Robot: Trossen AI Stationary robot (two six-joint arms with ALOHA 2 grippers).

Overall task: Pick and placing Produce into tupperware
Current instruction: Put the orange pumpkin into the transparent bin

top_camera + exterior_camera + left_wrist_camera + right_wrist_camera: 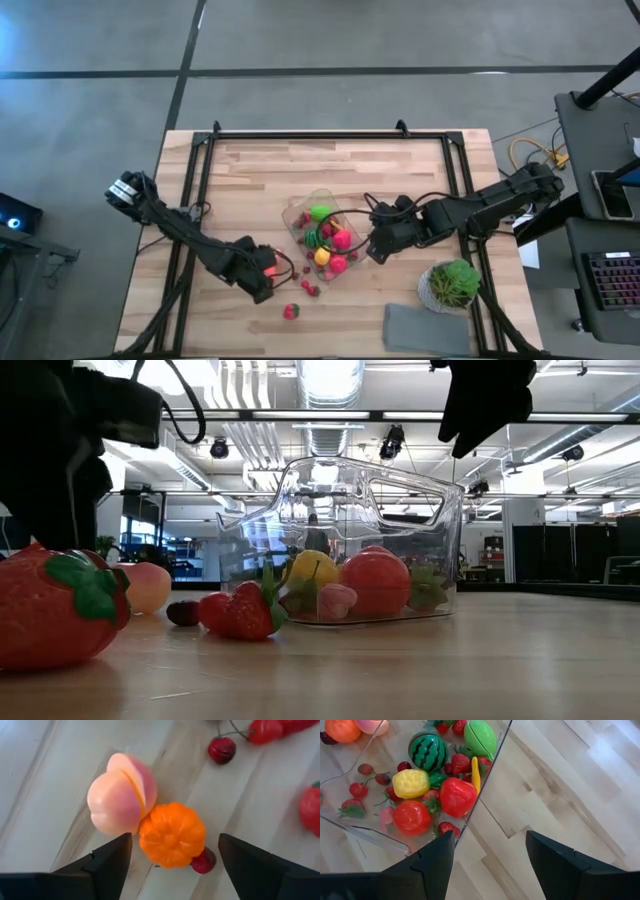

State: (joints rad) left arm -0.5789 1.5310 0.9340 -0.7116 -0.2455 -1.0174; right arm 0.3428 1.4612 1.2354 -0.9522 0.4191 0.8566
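The clear tupperware [296, 212] stands mid-table and holds a striped melon [426, 751], a green fruit [481, 737], a yellow one [411, 783] and several red pieces. To its left on the wood an orange fruit [172, 835] lies against a pink peach [121, 795]. My left gripper [175, 845] points down over them, open, with one finger on either side of the orange fruit and not touching it. My right gripper [490, 840] hangs open with nothing in it, above the table just right of the tub's wall [490, 775].
Loose cherries [221, 749] and a strawberry [291, 311] lie near the left gripper. A potted green plant [450, 285] and a grey cloth [428, 330] sit at the near right. Black frame rails [200, 190] run along the table's sides. Bare wood lies toward the far edge.
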